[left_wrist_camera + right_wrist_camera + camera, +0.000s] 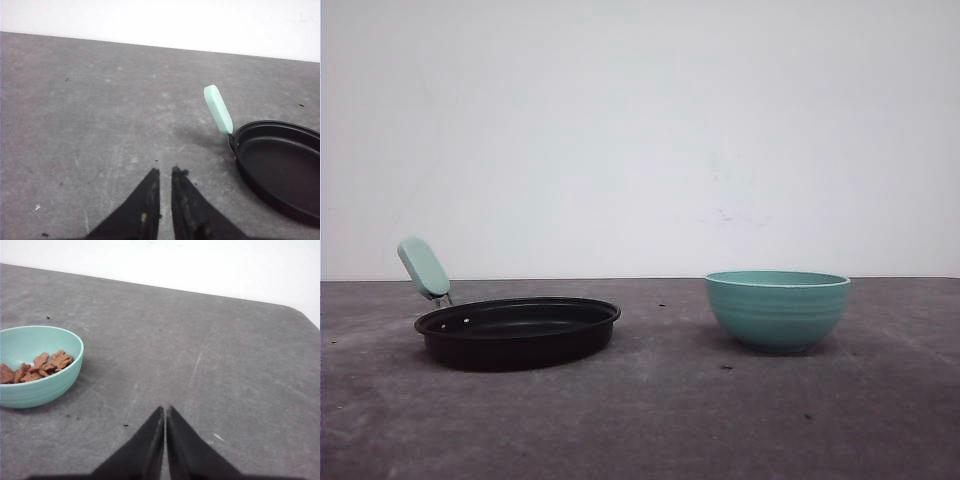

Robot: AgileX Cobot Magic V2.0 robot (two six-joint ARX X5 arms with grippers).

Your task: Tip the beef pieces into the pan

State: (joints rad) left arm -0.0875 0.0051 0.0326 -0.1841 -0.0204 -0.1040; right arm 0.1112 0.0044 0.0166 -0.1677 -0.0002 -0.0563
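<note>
Beef pieces (37,366): small flat reddish-brown chunks with ragged, lobed outlines, matte, lying in a low heap inside the bowl (60,377), well below its rim. Bowl (778,310) sits on the right of the surface (660,420); teal, round, glazed-looking, faint horizontal ribs around the outer wall, smooth paler inside. Pan (517,330) on the left, well apart from the bowl: shallow, round, black, dull sheen on the wall, two small rivets showing inside near the handle. Handle (424,267) short, mint-green, rounded slab on a thin metal neck, angled up and to the far left. From the left wrist the pan (280,170) looks bare inside, handle (218,109) casting a soft shadow on the surface. Surface grey, matte, mottled and scuffed, with scattered dark specks and pale scratches; plain white wall (640,130) behind. Left pincer (165,172): black tapered fingers, worn at the tips, narrow slit between them, holding nothing, above bare surface left of the pan. Right pincer (164,409): black fingers closed to a hairline gap, holding nothing, above bare surface to the right of the bowl.
</note>
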